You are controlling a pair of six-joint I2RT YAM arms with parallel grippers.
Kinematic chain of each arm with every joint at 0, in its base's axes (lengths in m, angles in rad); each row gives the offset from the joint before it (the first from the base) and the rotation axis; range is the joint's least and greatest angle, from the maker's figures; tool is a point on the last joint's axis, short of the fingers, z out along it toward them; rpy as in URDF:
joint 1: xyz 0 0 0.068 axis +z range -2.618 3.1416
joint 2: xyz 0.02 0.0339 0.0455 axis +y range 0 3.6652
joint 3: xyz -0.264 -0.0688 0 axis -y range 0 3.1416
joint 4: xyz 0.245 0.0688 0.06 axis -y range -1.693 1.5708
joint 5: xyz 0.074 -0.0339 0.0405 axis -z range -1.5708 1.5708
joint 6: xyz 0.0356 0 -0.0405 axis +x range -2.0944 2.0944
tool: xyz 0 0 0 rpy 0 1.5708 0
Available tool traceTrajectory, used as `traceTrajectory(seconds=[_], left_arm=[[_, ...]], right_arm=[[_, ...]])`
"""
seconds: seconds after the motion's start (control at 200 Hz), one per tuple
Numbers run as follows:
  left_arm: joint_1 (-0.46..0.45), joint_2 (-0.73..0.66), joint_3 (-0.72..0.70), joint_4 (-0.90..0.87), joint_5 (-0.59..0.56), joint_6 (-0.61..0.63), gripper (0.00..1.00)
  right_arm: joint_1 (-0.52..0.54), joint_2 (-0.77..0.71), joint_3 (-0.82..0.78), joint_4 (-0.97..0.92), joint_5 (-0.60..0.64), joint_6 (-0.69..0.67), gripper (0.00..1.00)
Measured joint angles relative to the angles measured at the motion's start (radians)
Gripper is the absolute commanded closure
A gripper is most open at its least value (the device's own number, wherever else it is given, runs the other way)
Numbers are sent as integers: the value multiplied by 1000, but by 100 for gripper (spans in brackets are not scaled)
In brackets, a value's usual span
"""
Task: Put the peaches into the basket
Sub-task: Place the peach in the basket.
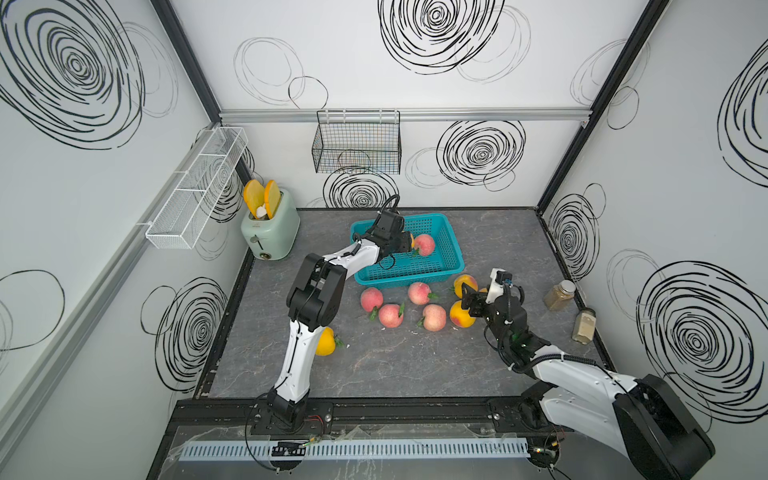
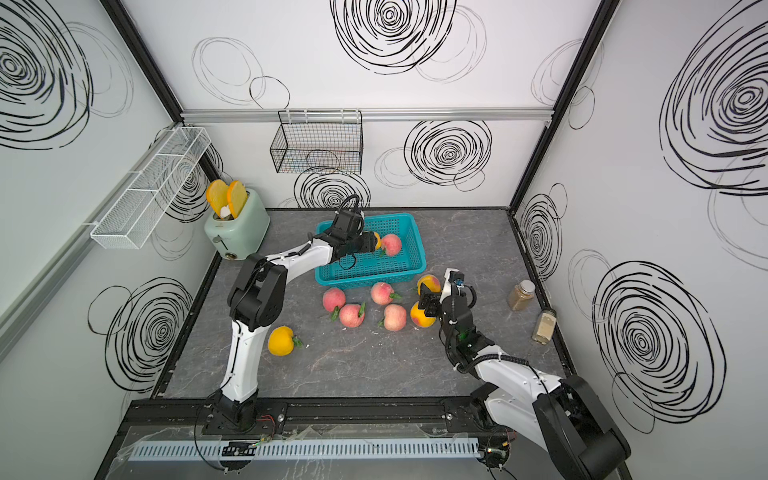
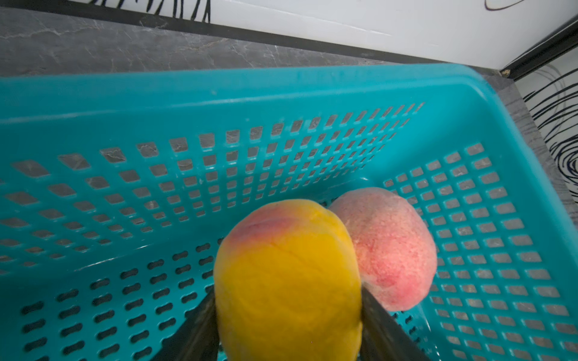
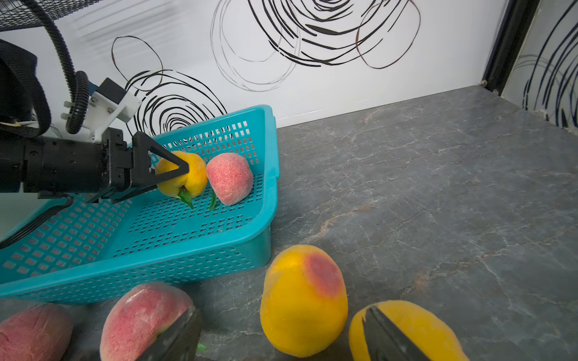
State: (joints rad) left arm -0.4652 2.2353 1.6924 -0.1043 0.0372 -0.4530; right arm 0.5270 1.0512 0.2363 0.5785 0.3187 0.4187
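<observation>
Left jaws: pinching the held yellow peach [image 3: 287, 265] across its middle, one dark finger [image 3: 384, 328] on each flank, with the fruit bulging out past the tips.
Height: the fruit sits low inside the basket [image 3: 281, 84]. You cannot tell from these views whether it rests on the perforated floor, so treat it as just above.
Just ahead of the left jaws: a pink peach [image 3: 397, 250] lies on the basket floor, touching the held one or very nearly. It should serve as a stop against rolling.
Release: lower until the fruit bears on the floor, then spread the jaws slowly. A drop would likely bounce or roll.
Below the left jaws: the green leaf [image 4: 186, 197] hangs down, so let it settle before you let go.
Withdrawal: back out along the fingers first, then lift over the rim behind the jaws. Avoid dragging the wall, since the light basket would probably slide.
Right jaws: spread wide and holding nothing, low over the tabletop [image 4: 438, 187] outside the basket, with a blushed yellow peach [image 4: 303, 297] just ahead between the fingers.
Beside the right jaws: a second yellow peach [image 4: 438, 331] lies by one finger and another pink peach [image 4: 137, 309] by the other. Do not bring this arm in until the left one is out.
Farther out: more pink peaches [image 1: 390, 316] and a lone yellow peach [image 2: 282, 340] lie on the tabletop.
</observation>
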Motion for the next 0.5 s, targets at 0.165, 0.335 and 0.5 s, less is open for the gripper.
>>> traceTrajectory(seconds=[0.165,0.335,0.5], left_arm=[[3,2,0,-2,18,-3,24],[3,2,0,2,24,-4,13],[4,-1,-10,11,26,-7,9]], right_arm=[[0,0,0,0,3,0,15],[0,0,4,0,3,0,15],[0,0,5,0,4,0,15]])
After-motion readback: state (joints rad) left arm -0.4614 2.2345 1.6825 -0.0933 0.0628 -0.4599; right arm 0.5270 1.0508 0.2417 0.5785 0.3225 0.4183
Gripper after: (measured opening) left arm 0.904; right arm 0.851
